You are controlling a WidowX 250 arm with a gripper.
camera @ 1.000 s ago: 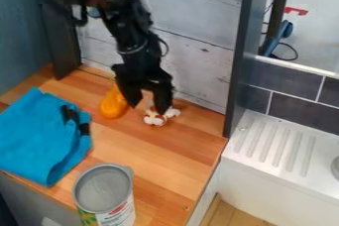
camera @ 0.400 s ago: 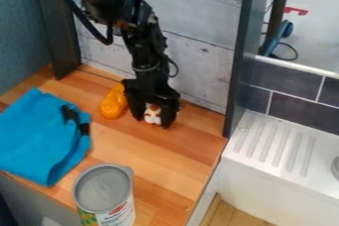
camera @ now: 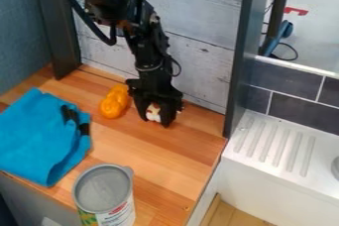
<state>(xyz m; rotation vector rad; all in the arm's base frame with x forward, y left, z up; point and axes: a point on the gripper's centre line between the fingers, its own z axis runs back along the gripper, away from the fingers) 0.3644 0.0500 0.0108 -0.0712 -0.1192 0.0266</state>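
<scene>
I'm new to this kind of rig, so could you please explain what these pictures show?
The machine is a black jointed robot arm. Every picture comes from one fixed camera, looking down at a slant. Its jaws are low around a small white-and-brown toy; I can't tell whether they grip it. On the light wooden counter, a rounded orange object sits beside them, with a bright blue cloth and an upright metal can nearer the camera.

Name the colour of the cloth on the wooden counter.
The cloth is bright blue, shown best in the camera view.
</scene>
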